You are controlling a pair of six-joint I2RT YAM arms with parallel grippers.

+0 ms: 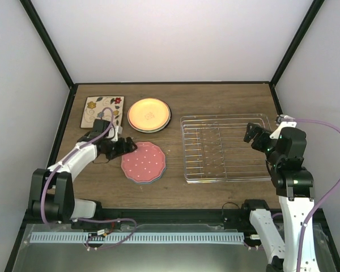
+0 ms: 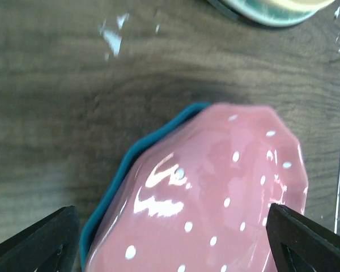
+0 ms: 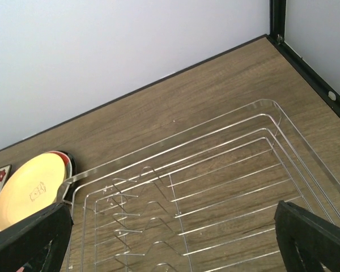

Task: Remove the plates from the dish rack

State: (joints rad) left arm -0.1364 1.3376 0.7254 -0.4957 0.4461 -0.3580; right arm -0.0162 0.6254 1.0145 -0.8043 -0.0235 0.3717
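Note:
The silver wire dish rack (image 1: 226, 148) stands right of centre with no plates in it; it also shows in the right wrist view (image 3: 215, 187). The pink-red scalloped plate (image 1: 143, 161) lies flat on a teal plate (image 2: 110, 192). The orange-yellow plate (image 1: 149, 114) tops a stack at the back, with a red rim (image 3: 65, 158) under it. The square cream floral plate (image 1: 102, 110) lies at the back left. My left gripper (image 1: 127, 148) is open at the pink plate's left edge (image 2: 215, 192). My right gripper (image 1: 250, 135) is open and empty above the rack's right side.
Black frame posts and white walls enclose the wooden table (image 1: 102, 181). The right post (image 3: 277, 22) stands close behind the rack's far corner. The two plate stacks and the square plate fill the left half.

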